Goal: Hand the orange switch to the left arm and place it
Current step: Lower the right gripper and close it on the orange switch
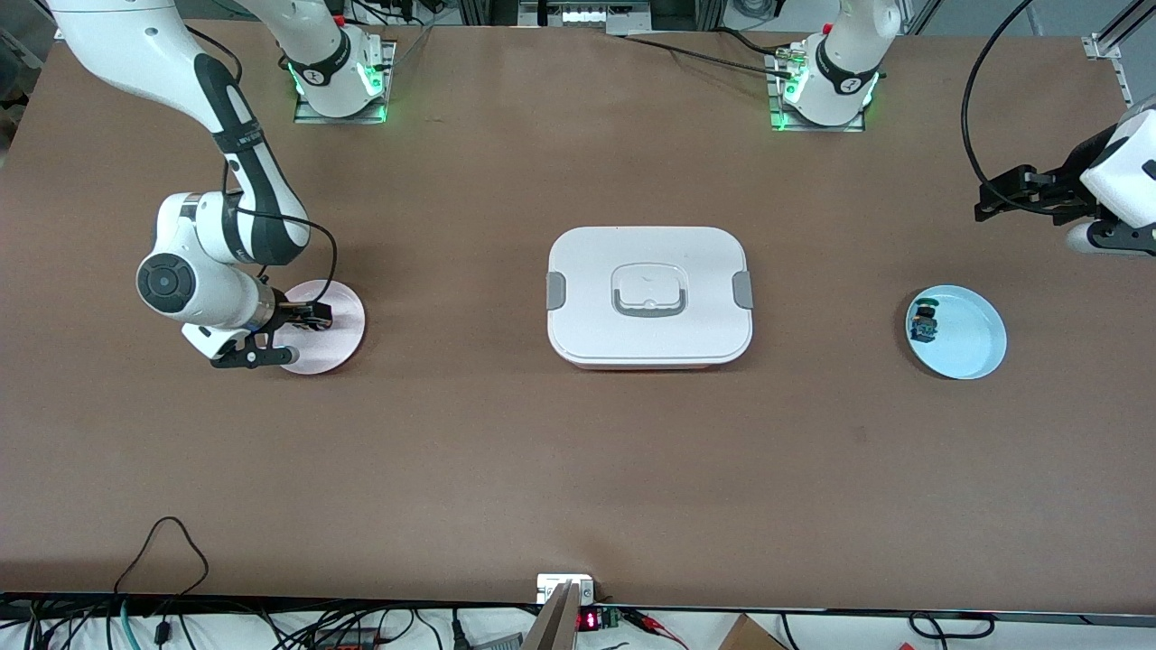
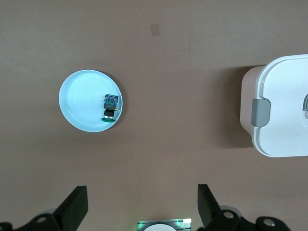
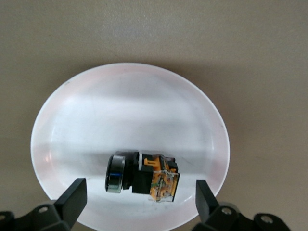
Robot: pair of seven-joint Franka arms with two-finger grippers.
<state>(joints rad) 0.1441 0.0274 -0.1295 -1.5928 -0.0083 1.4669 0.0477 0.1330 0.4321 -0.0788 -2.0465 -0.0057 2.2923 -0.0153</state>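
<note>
The orange switch (image 3: 144, 178) lies on its side in a pink plate (image 3: 120, 110), showing an orange body, a black collar and a dark ringed cap. My right gripper (image 3: 137, 202) is open and low over the plate, one finger on each side of the switch, apart from it. In the front view the right gripper (image 1: 312, 316) is over the pink plate (image 1: 348, 311) and hides the switch. The white box (image 1: 587, 262) stands mid-table. My left gripper (image 1: 989, 199) is open and empty, held over bare table at the left arm's end; in its wrist view the fingers (image 2: 74, 207) are wide apart.
A light blue plate (image 1: 971, 338) sits toward the left arm's end, holding a small switch with a green cap and blue body (image 1: 923, 322). Both show in the left wrist view, the plate (image 2: 79, 103) and the switch (image 2: 110, 108), with the box's edge (image 2: 284, 106). Cables line the table's front edge.
</note>
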